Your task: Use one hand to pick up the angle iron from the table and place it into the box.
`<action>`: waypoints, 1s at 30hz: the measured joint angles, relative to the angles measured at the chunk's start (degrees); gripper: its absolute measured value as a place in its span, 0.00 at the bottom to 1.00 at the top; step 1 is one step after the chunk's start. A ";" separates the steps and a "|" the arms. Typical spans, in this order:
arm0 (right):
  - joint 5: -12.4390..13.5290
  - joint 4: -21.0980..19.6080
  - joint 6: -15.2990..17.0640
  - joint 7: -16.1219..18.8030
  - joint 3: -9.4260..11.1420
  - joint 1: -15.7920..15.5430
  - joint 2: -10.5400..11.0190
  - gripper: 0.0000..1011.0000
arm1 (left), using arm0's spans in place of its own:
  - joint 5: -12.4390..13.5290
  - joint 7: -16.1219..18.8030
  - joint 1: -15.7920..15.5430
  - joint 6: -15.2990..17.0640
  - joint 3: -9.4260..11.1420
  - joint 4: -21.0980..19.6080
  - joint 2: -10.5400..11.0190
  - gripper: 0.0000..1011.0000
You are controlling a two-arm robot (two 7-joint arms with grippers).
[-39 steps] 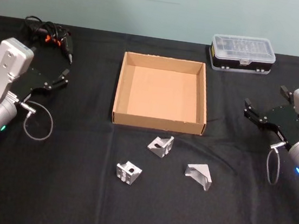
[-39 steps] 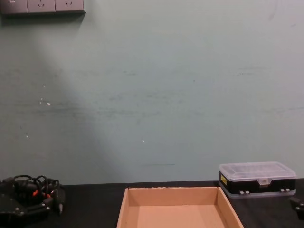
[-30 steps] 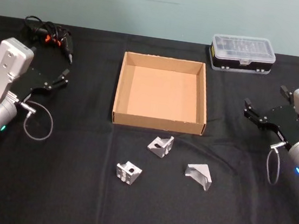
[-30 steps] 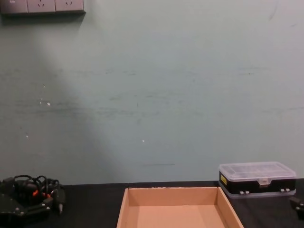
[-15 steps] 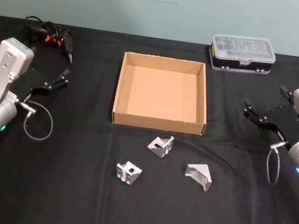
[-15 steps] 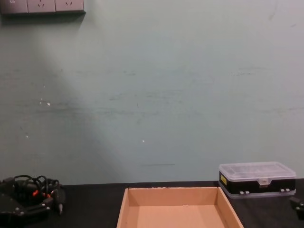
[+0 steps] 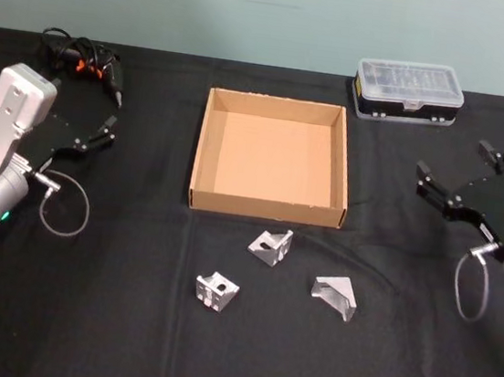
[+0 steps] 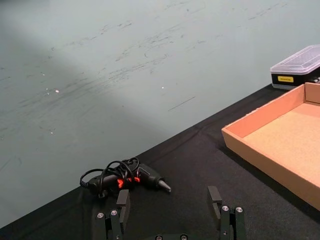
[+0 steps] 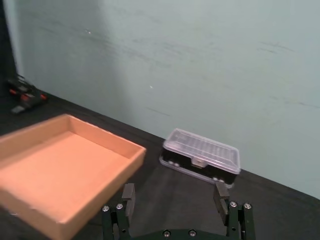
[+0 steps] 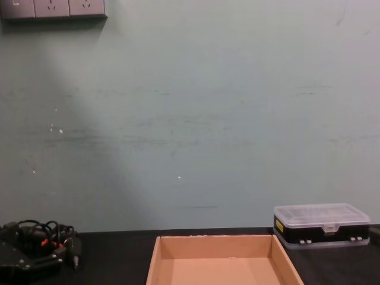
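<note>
The box point(image 7: 266, 208) sits at the centre of the tabletop point(image 7: 114, 337), nearer the far edge than the near edge. Its floor is bare.

Three angle irons lie on the tabletop between the near wall of the box and the near edge. None touches another.
- The first angle iron point(image 7: 271, 245) lies just beside the near wall of the box.
- The second angle iron point(image 7: 216, 291) lies closer to the near edge, toward the left.
- The third angle iron point(image 7: 334, 296) lies toward the right.

The left gripper point(image 7: 105, 131) is over the left side of the tabletop, well apart from the box. Its fingers point(image 8: 214, 196) are spread with nothing between them.

The right gripper point(image 7: 453, 160) is over the right side of the tabletop. Its fingers point(image 9: 128, 193) are also spread and hold nothing.

A clear-lidded case point(image 7: 409, 90) stands by the far edge, to the right of the box. A black corded tool point(image 7: 88, 60) lies at the far left corner.
</note>
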 joint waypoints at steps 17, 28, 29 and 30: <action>15.89 -18.93 2.30 22.92 6.62 -19.05 14.88 0.99 | 0.00 0.00 0.00 0.00 0.00 0.00 0.00 1.00; 14.43 -16.69 5.25 24.21 4.08 -19.02 11.44 0.99 | 0.00 0.00 0.00 0.00 0.00 0.00 0.00 1.00; 14.10 -15.89 5.83 23.70 3.78 -18.35 10.34 0.99 | 0.00 0.00 0.00 0.00 0.00 0.00 0.00 1.00; 13.87 -15.47 6.10 23.56 3.57 -17.99 9.85 0.99 | 0.00 0.00 0.00 0.00 0.00 0.00 0.00 1.00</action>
